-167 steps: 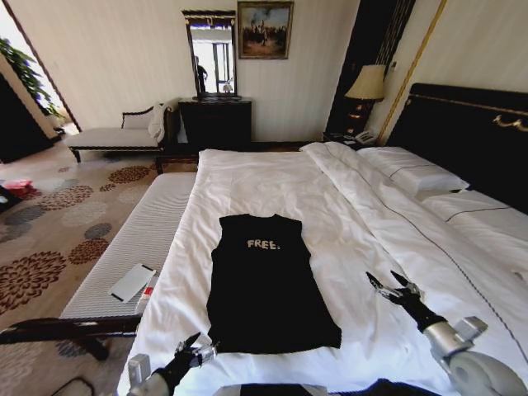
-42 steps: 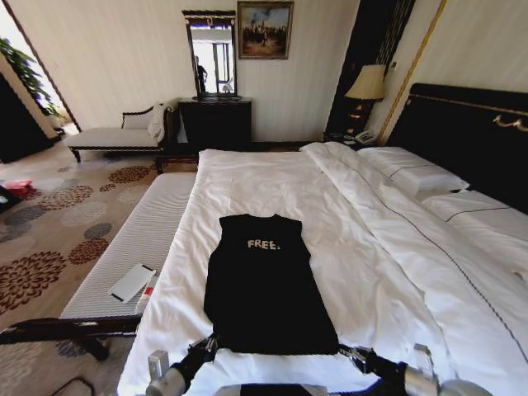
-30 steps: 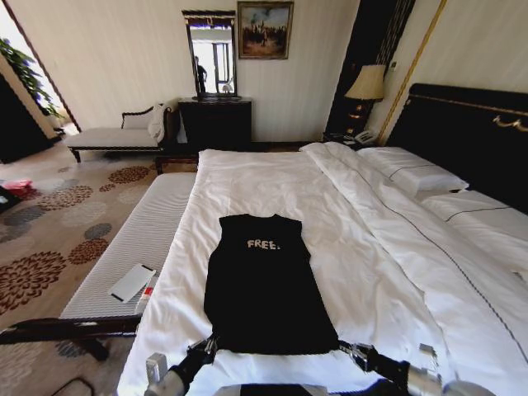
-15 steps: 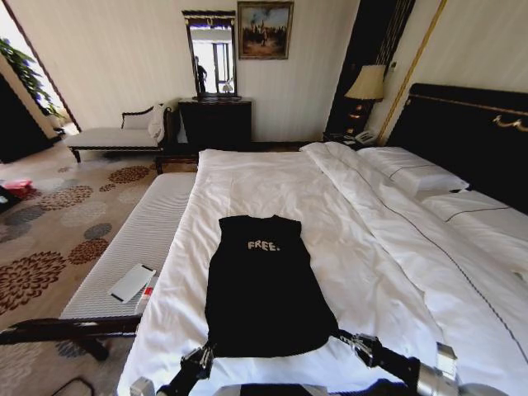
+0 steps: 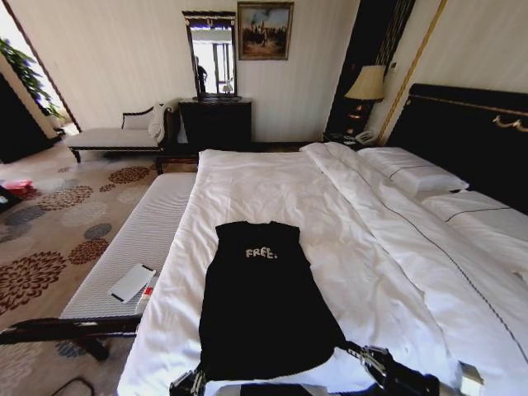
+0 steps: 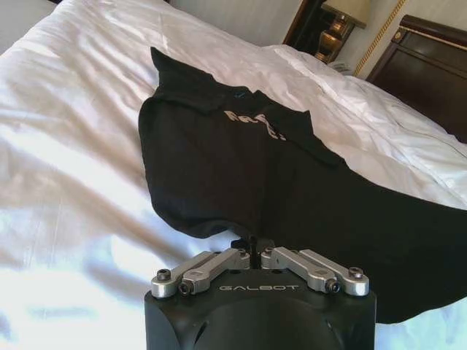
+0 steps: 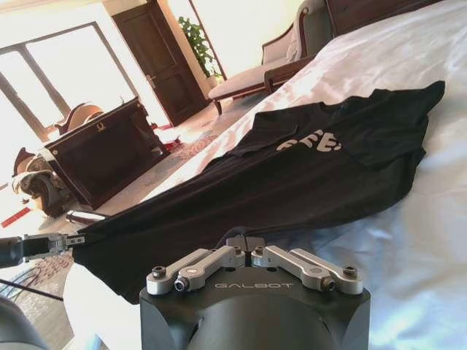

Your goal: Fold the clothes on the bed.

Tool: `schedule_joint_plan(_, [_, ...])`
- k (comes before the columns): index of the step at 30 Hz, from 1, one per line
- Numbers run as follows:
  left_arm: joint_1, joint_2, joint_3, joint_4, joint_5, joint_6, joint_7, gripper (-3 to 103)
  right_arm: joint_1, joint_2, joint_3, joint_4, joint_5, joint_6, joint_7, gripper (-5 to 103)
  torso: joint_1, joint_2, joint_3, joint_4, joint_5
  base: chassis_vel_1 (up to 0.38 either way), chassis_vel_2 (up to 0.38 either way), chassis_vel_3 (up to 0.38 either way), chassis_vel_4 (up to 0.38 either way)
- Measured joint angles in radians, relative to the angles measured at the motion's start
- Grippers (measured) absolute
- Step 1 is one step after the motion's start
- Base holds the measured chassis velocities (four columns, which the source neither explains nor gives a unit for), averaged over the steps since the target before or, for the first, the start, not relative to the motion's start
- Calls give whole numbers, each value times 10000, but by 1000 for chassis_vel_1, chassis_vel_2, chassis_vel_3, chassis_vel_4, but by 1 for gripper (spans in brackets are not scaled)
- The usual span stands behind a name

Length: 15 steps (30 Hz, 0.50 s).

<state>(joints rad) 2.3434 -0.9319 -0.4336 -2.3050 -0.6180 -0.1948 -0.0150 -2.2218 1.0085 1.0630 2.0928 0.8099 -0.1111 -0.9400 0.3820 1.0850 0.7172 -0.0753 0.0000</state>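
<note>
The clothes, a black T-shirt (image 5: 262,305) with white "FREE" lettering, lie lengthwise on the bed (image 5: 272,181), collar away from me. My left gripper (image 5: 195,382) is shut on the near left hem corner, and my right gripper (image 5: 364,357) on the near right one. In the left wrist view the left gripper (image 6: 252,245) pinches the T-shirt (image 6: 270,175), whose hem is raised and stretched taut. In the right wrist view the right gripper (image 7: 245,243) clamps the T-shirt (image 7: 321,171), and the left gripper (image 7: 67,239) holds the other hem corner.
A striped bench (image 5: 140,239) runs along the bed's left side with a white flat object (image 5: 132,282) on it. Pillows (image 5: 417,175) and the dark headboard (image 5: 470,132) are at the right. A chaise longue (image 5: 115,136), dresser (image 5: 216,122) and lamp (image 5: 367,82) stand beyond.
Both grippers came to the hem corners, shut on them and drew back toward me. The T-shirt slid nearer the bed's near edge, its hem now lifted and stretched.
</note>
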Motion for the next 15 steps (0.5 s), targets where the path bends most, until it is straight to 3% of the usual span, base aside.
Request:
schedule_joint_plan(6, [-656,-150,18,-75,-263,131,-290,2,586,-18,-149,2,367,24,658,0,0,0,1,0,1,0,0,0,0])
schedule_joint_plan(8, [-1683,-227,26,-239,-770,668,-691,2,1337,-252,-366,30,975,-23,1667,0,0,-1,1,4,2,0,0,0,0])
schedule_joint_plan(12, [-2845,-208,146,-372,-1268,1371,-1209,2,1946,-452,-490,85,1375,-172,2278,0,0,0,2,4,1,0,0,0,0])
schedule_joint_plan(15, [-4635,-161,319,-446,-2064,2728,-1966,2,2776,-778,-620,146,1880,-408,3096,0,1,-2,2,0,-1,0,0,0,0])
